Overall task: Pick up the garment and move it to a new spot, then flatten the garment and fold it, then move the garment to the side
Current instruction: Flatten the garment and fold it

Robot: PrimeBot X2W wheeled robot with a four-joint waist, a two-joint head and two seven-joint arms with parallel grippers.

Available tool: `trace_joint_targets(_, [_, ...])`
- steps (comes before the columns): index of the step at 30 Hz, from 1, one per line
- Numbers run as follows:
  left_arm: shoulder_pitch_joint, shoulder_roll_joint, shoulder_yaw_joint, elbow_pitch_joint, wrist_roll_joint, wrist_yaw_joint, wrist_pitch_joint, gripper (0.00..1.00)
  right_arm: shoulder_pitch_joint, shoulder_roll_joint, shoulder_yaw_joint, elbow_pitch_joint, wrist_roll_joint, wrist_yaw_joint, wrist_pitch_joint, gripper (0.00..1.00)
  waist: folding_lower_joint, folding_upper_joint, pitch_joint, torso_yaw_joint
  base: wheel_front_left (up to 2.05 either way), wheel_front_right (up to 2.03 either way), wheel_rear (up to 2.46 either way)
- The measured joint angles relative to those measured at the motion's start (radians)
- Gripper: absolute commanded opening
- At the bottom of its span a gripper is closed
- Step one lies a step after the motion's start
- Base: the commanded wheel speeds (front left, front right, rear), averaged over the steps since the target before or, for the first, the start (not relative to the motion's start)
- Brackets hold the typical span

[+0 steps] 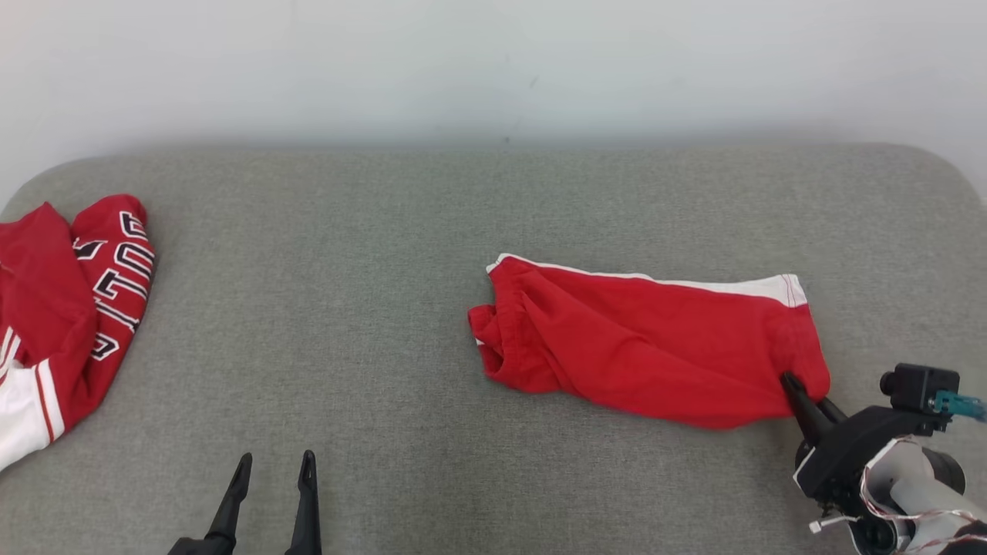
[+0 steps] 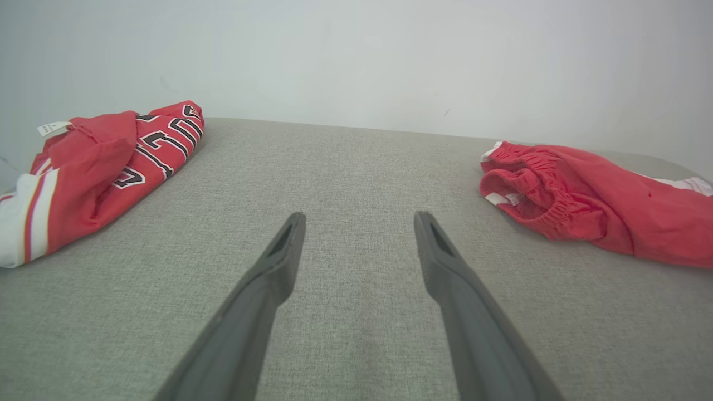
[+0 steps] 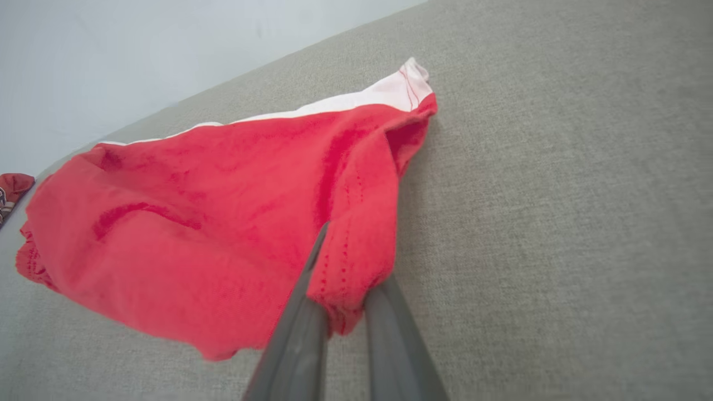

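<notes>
Garment (image 1: 648, 347) lies rumpled near the cushion's (image 1: 385, 347) right edge — right claw (image 1: 798, 389) clenched on its near corner, left claw (image 1: 277, 462) spread, empty; lifting, flattening, folding all remain.

Bright, even light, sharp focus; faint shadow beneath the garment (image 1: 655, 347).

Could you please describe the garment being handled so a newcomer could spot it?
On the grey padded surface, right of centre, lie red shorts, one corner pinched by the right end effector. Unlike the red jersey at the far left, they carry no lettering, only a white stripe.
</notes>
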Motion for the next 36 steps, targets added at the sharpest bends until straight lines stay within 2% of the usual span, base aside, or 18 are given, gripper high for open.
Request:
trace_joint_targets(4, [0.001, 0.000, 0.000, 0.000, 0.000, -0.001, 0.000, 1.00, 0.036, -0.002, -0.014, 0.002, 0.001, 0.000, -0.002, 0.00, 0.0001, 0.0001, -0.010, -0.017, 0.00, 0.00, 0.00])
trace_joint_targets(5, [0.002, 0.000, 0.000, 0.000, 0.000, -0.003, 0.000, 1.00, 0.038, 0.001, -0.025, 0.015, -0.003, 0.000, -0.011, 0.40, 0.0000, 0.0000, -0.012, -0.020, 0.00, 0.00, 0.00])
trace_joint_targets(6, [0.003, 0.000, 0.000, 0.000, 0.000, -0.003, 0.000, 1.00, 0.038, 0.004, -0.031, 0.024, -0.008, 0.000, -0.018, 1.00, 0.0001, 0.0001, -0.013, -0.021, 0.00, 0.00, 0.00])
trace_joint_targets(19, [0.014, 0.000, 0.012, -0.020, 0.035, 0.004, 0.000, 1.00, -0.030, 0.049, -0.095, 0.167, -0.131, 0.000, -0.054, 1.00, 0.0001, 0.0001, -0.011, -0.028, 0.00, 0.00, 0.00])
trace_joint_targets(30, [0.015, 0.000, 0.010, -0.032, 0.048, 0.025, 0.000, 1.00, -0.113, 0.117, -0.077, 0.366, -0.163, 0.000, 0.037, 1.00, 0.0003, 0.0002, -0.005, -0.008, 0.00, 0.00, 0.00])
trace_joint_targets(36, [0.010, 0.000, 0.009, -0.033, 0.048, 0.029, 0.000, 1.00, -0.140, 0.151, -0.075, 0.418, -0.156, 0.000, 0.074, 1.00, 0.0003, 0.0001, 0.016, 0.008, 0.00, 0.00, 0.00])
